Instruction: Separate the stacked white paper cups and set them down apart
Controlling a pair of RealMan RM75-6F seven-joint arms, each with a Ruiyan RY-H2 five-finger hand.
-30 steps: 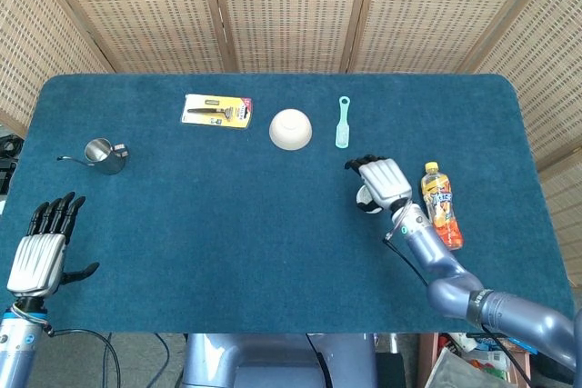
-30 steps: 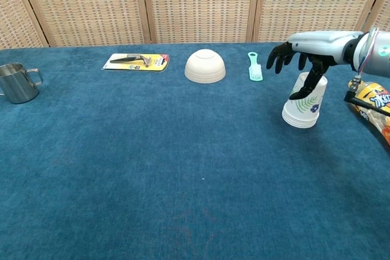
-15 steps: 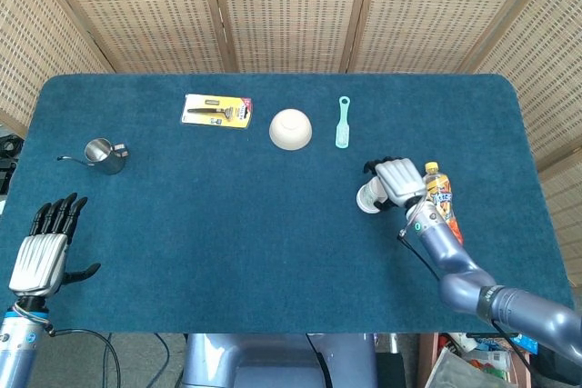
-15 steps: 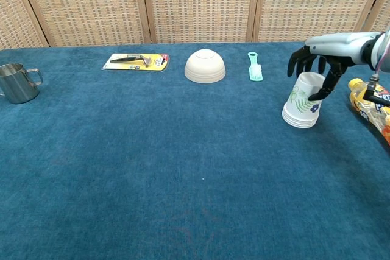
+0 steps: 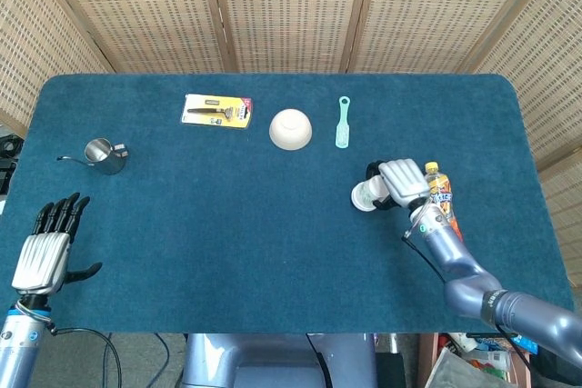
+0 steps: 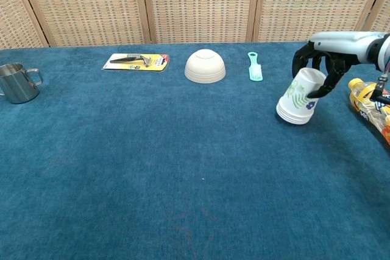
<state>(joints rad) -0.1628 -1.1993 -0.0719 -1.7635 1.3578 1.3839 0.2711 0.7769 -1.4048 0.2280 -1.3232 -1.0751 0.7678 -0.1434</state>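
Observation:
The stack of white paper cups (image 6: 297, 98) with a green leaf print is upside down and tilted, its rims leaning toward the left. My right hand (image 6: 321, 65) grips the stack's upper end, fingers curled over it from above. In the head view the stack (image 5: 364, 194) shows just left of the right hand (image 5: 403, 180), at the right of the table. My left hand (image 5: 45, 247) hovers at the table's near left corner with its fingers spread, holding nothing; the chest view does not show it.
An orange drink bottle (image 6: 372, 103) lies close to the right of the cups. Along the far side are a green brush (image 6: 255, 66), an upturned white bowl (image 6: 205, 66) and a yellow peeler package (image 6: 135, 61). A steel mug (image 6: 17, 82) stands at the left.
The right hand slid right over the stack and closed around its upper end. The cups went from standing upright to tilted, rims swung leftward. The left hand stayed put.

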